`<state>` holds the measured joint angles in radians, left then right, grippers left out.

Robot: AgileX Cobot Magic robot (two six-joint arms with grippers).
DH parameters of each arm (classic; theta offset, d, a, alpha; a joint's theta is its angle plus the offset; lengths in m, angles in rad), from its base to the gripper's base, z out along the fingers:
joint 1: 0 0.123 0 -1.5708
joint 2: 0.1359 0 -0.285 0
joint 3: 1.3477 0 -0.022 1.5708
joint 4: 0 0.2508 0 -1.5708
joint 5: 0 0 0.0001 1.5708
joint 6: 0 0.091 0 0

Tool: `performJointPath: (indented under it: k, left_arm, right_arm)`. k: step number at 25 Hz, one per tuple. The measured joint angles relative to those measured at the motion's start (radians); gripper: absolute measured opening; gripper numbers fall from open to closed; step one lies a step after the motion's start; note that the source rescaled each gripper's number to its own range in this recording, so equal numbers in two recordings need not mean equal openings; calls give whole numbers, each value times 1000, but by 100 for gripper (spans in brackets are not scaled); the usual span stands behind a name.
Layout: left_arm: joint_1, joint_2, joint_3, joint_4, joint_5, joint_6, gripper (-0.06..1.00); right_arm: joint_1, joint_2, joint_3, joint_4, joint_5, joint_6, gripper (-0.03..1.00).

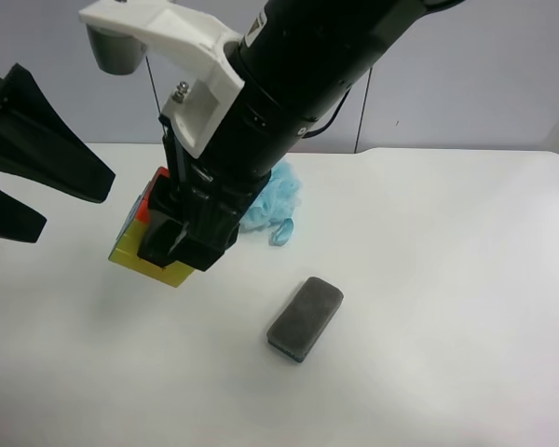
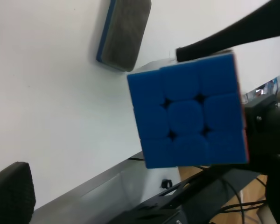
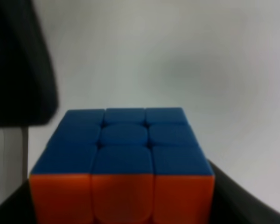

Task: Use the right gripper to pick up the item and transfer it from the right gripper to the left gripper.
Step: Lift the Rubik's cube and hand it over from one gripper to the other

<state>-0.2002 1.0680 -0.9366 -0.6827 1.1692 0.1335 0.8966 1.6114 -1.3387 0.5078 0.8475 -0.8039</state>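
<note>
The white worktop (image 1: 447, 279) carries two loose things, and two arms reach over it. The bigger arm (image 1: 298, 74), thick and black with a white housing at the wrist, comes down from the top of the exterior high view. Its right hand (image 1: 179, 250) is closed on the one cube (image 1: 129, 247). The right wrist view shows the cube's blue face up and its orange face towards the camera, with a dark finger at each lower corner.

The left hand (image 1: 74, 209), all black with tapered fingers, enters from that view's left edge. Its two fingers are spread wide and hold nothing. Their tips are just beside the cube, with a gap showing between them and it. In the left wrist view the blue face fills the middle, with one finger (image 2: 11, 196) far to one side of it.

The one grey pad (image 1: 305, 318) lies flat, apart from the cube. The one light-blue puff (image 1: 275, 200) sits behind the right hand, partly hidden.
</note>
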Motion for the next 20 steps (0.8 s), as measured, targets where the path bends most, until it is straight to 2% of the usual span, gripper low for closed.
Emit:
performJointPath:
  k: [5,11,20]
  left_arm:
    - [0,0,0,-46,0,0,100]
    - [0,0,0,-53,12,-4,100]
    - [0,0,0,-53,41,-34,100]
  right_arm:
    - [16,-15,0,0,0,-1,1]
    - [102,-26,0,-11,-40,-8,1]
    - [104,-26,0,-24,-75,-1,1]
